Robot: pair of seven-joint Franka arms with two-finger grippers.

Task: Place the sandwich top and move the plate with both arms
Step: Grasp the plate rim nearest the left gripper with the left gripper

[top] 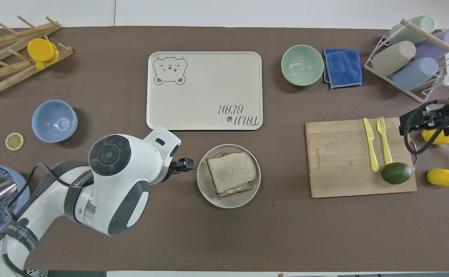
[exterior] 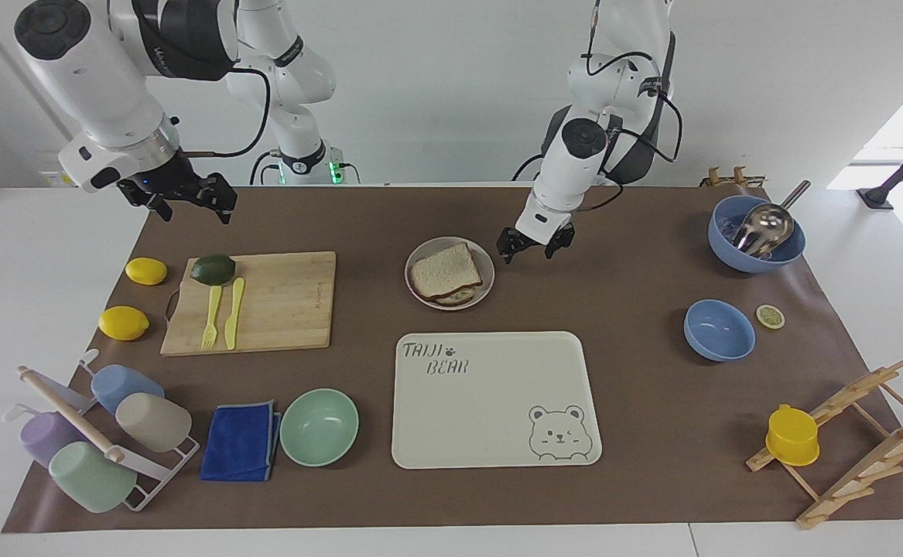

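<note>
The sandwich top, a beige slice with a brown crust, lies on the lower sandwich layers on the small round plate. In the overhead view the slice sits on the plate too. My left gripper is open and empty, well above the mat, close beside the plate's rim toward the left arm's end of the table, apart from it; it also shows in the overhead view. My right gripper is open and empty, high over the mat's edge by the cutting board, and shows in the overhead view.
The cream bear tray lies farther from the robots than the plate. A cutting board holds an avocado, fork and knife. A mint-green bowl, blue cloth, cup rack, two lemons, two blue bowls and a wooden rack ring the mat.
</note>
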